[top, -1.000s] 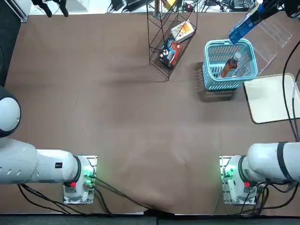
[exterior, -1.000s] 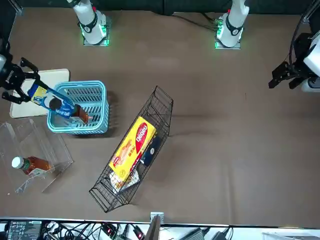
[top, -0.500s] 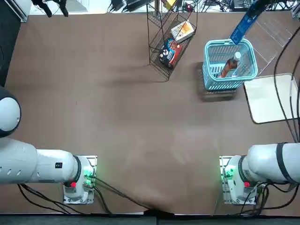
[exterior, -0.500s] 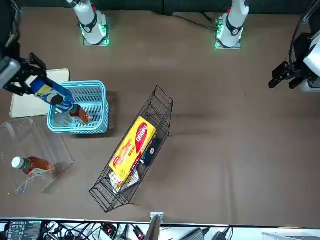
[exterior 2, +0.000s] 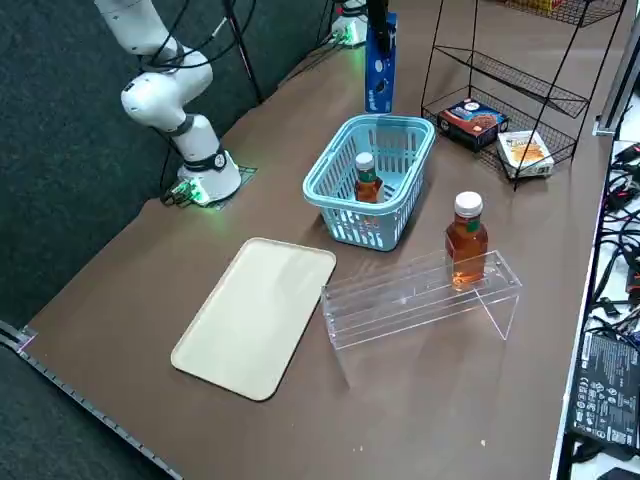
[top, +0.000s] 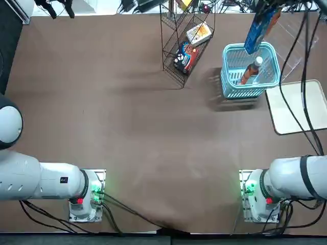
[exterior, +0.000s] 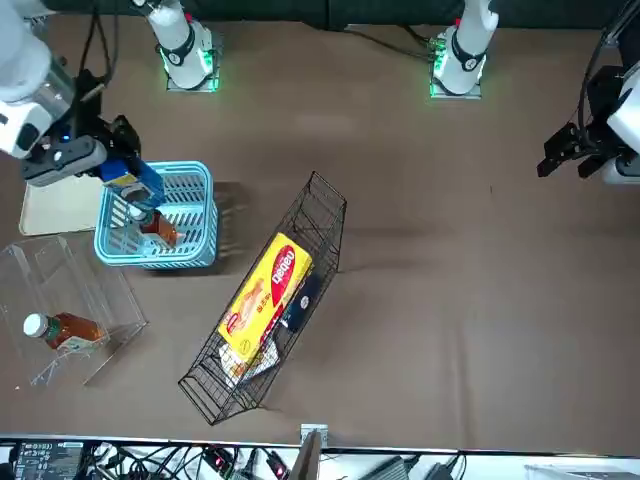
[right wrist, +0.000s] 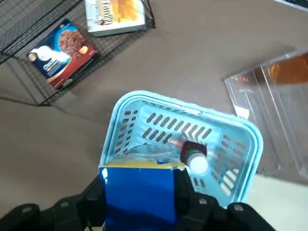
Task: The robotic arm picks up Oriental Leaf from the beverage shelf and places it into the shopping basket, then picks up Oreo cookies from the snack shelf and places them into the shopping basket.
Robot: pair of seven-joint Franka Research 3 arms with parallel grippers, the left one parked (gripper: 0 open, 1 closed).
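Though obscure overhead, right fingers (right wrist: 182, 192) astride pack (right wrist: 139, 199)

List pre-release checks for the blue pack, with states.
1. Blue rectangular pack between the claw's fingers: ok.
2. Pack over the light blue slotted plastic basket: ok, at its edge in the wrist view.
3. Pack fully inside the basket rim: not ok, it is above.
4. White-capped reddish-brown tea bottle in the basket: ok.
5. Room for the pack beside that bottle: ok.
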